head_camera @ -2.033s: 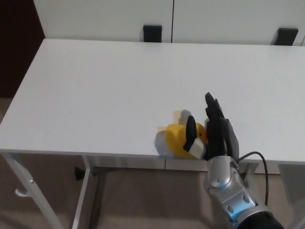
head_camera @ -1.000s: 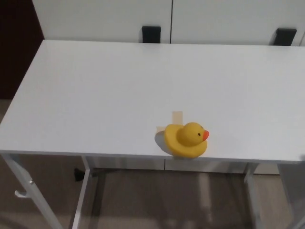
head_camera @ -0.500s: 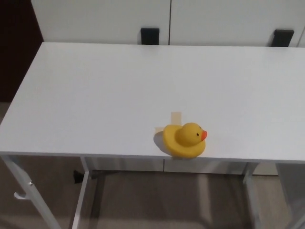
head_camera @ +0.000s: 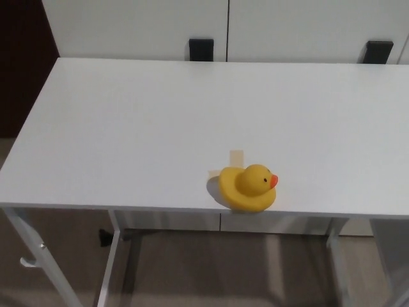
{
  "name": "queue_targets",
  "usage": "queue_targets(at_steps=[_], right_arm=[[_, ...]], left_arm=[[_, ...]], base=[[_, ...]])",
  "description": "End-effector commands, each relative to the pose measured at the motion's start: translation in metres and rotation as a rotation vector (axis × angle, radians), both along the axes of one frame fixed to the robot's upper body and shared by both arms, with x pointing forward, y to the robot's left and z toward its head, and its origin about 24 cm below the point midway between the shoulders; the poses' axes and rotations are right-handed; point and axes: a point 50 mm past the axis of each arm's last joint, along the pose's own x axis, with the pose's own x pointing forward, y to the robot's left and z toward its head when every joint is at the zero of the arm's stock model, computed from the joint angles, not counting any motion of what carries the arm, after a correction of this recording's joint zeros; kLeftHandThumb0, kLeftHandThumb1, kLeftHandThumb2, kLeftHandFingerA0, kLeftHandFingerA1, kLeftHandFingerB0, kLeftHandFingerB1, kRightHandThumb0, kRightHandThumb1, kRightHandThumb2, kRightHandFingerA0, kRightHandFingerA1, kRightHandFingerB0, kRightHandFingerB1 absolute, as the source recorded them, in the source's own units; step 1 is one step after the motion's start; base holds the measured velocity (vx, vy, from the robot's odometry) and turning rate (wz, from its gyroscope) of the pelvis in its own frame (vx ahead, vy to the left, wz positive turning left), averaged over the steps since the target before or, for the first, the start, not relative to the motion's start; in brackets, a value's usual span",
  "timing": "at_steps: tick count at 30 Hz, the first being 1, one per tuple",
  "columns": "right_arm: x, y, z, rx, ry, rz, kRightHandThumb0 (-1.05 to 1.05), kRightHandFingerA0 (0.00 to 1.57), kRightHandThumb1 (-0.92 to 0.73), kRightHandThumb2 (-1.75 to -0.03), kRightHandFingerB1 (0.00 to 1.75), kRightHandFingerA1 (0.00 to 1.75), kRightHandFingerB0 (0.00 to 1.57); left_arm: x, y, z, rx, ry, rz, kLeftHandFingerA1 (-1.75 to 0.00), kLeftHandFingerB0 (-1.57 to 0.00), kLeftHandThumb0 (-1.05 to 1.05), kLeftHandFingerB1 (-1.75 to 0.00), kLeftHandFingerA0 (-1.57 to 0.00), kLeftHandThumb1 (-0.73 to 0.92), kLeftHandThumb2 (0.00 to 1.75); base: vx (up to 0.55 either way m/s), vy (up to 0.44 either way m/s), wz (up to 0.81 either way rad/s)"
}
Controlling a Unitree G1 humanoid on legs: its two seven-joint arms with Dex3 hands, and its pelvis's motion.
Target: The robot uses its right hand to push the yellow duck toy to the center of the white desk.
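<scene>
A yellow duck toy (head_camera: 247, 187) with an orange beak sits upright on the white desk (head_camera: 160, 121), close to the desk's near edge and a little right of its middle. Its beak points to the picture's right. A small beige patch of tape (head_camera: 237, 157) lies on the desktop just behind the duck. Neither of my hands shows in the head view.
Two black brackets (head_camera: 200, 49) (head_camera: 378, 52) stand at the desk's far edge against white cabinet doors. Metal desk legs (head_camera: 121, 256) and a brown floor show below the near edge. A dark panel borders the far left.
Two seconds ago my right hand stood beside the duck at the near edge; it has since left the picture. The duck stays in place. The camera has tilted slightly.
</scene>
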Motion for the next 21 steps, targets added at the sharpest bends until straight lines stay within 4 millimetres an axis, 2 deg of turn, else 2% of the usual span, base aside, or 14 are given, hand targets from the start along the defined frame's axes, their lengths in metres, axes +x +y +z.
queue_targets(at_steps=[1, 3, 4, 6, 7, 8, 9, 11, 12, 17, 18, 21], right_arm=[[0.001, -0.001, 0.003, 0.017, 0.007, 0.056, 0.03, 0.99, -0.43, -1.05, 0.58, 0.57, 0.76], [0.001, -0.001, 0.002, 0.019, 0.016, 0.063, 0.03, 0.99, -0.43, -1.05, 0.58, 0.57, 0.76], [0.003, 0.001, 0.0, 0.032, 0.007, 0.06, -0.01, 1.04, -0.41, -1.08, 0.6, 0.59, 0.79], [0.004, 0.001, -0.001, 0.036, 0.004, 0.059, -0.01, 1.04, -0.41, -1.08, 0.6, 0.59, 0.79], [0.005, 0.002, -0.001, 0.044, -0.001, 0.059, 0.06, 0.99, -0.36, -1.13, 0.59, 0.59, 0.76], [0.005, 0.002, -0.002, 0.049, -0.004, 0.06, 0.06, 0.99, -0.36, -1.13, 0.59, 0.59, 0.76], [0.006, 0.002, -0.002, 0.059, -0.011, 0.052, 0.04, 0.93, -0.44, -1.03, 0.58, 0.58, 0.71], [0.008, 0.001, -0.002, 0.068, -0.019, 0.043, 0.04, 0.93, -0.44, -1.03, 0.58, 0.58, 0.71], [0.009, 0.001, -0.002, 0.073, -0.029, 0.035, 0.04, 0.95, -0.42, -1.1, 0.59, 0.59, 0.72], [0.012, 0.0, 0.0, 0.083, -0.052, 0.034, 0.06, 0.92, -0.42, -1.11, 0.59, 0.59, 0.69], [0.012, -0.001, 0.0, 0.082, -0.054, 0.034, 0.07, 0.95, -0.4, -1.13, 0.59, 0.59, 0.7], [0.012, -0.001, 0.001, 0.083, -0.053, 0.039, 0.04, 0.94, -0.42, -1.14, 0.58, 0.58, 0.7]], left_arm=[[-0.001, 0.009, 0.004, 0.027, 0.022, -0.003, -0.89, -1.17, -0.06, -0.85, -1.3, -0.35, 1.25], [-0.002, 0.009, 0.004, 0.024, 0.023, 0.005, -0.89, -1.17, -0.06, -0.85, -1.3, -0.35, 1.25], [-0.002, 0.011, 0.005, 0.024, 0.022, 0.008, -0.88, -1.16, -0.11, -0.84, -1.29, -0.31, 1.18], [-0.002, 0.011, 0.005, 0.025, 0.021, 0.008, -0.88, -1.16, -0.11, -0.84, -1.29, -0.31, 1.18], [-0.001, 0.012, 0.005, 0.03, 0.022, 0.002, -0.88, -1.16, -0.19, -0.84, -1.29, -0.28, 1.1], [-0.001, 0.012, 0.006, 0.034, 0.024, -0.003, -0.88, -1.16, -0.19, -0.84, -1.29, -0.28, 1.1], [0.001, 0.013, 0.007, 0.035, 0.018, -0.003, -0.88, -1.16, -0.16, -0.84, -1.28, -0.31, 1.19], [0.002, 0.014, 0.008, 0.034, 0.011, 0.0, -0.88, -1.16, -0.16, -0.84, -1.28, -0.31, 1.19], [0.003, 0.014, 0.008, 0.031, 0.006, 0.01, -0.88, -1.19, -0.08, -0.85, -1.3, -0.33, 1.19], [0.003, 0.014, 0.007, 0.027, 0.003, 0.026, -0.87, -1.21, -0.06, -0.84, -1.31, -0.31, 1.16], [0.002, 0.013, 0.007, 0.027, 0.003, 0.026, -0.88, -1.23, -0.05, -0.84, -1.31, -0.34, 1.24], [0.0, 0.012, 0.006, 0.028, 0.006, 0.018, -0.87, -1.24, -0.02, -0.83, -1.33, -0.37, 1.27]], base=[[0.0, 0.0, 0.0], [0.0, 0.0, 0.0], [0.0, 0.0, 0.0], [0.0, 0.0, 0.0], [0.0, 0.0, 0.0], [0.0, 0.0, 0.0], [0.0, 0.0, 0.0], [0.0, 0.0, 0.0], [0.0, 0.0, 0.0], [0.0, 0.0, 0.0], [0.0, 0.0, 0.0], [0.0, 0.0, 0.0]])
